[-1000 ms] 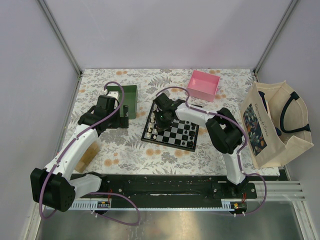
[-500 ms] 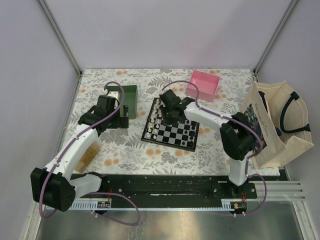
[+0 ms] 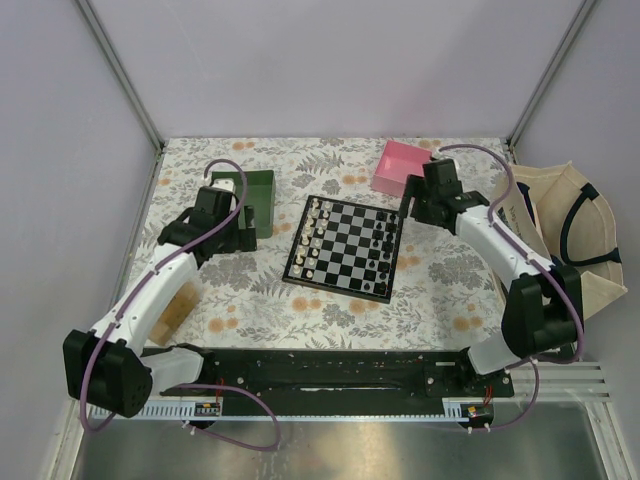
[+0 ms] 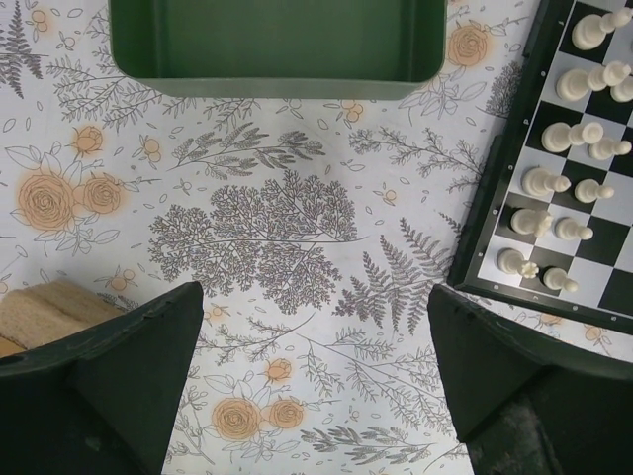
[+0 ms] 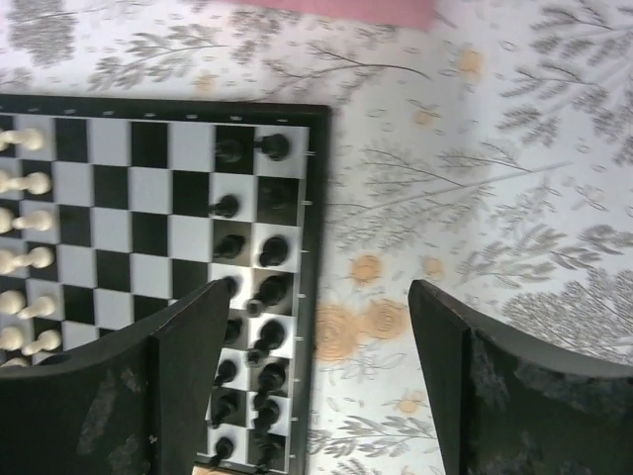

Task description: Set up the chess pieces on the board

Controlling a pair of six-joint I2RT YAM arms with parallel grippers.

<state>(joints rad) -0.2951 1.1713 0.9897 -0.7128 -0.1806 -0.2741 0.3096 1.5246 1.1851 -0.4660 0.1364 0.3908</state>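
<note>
Standing in two files along the left and right edges of the board [image 3: 345,240], mid-frame on the counter [image 3: 250,300], the chess pieces [image 3: 313,240] look light, hard and easily toppled; pinch each at its waist. The right claw [image 5: 316,297] and the left claw [image 4: 312,297] both gape wide, empty.

Bright, even light with faint shadows; the right wrist view blurs the board [image 5: 148,198] slightly.

The checkered board [image 3: 346,246] lies flat. Cream pieces [image 3: 313,240] stand along its 9 o'clock edge, black pieces [image 3: 381,250] along 3 o'clock.
</note>
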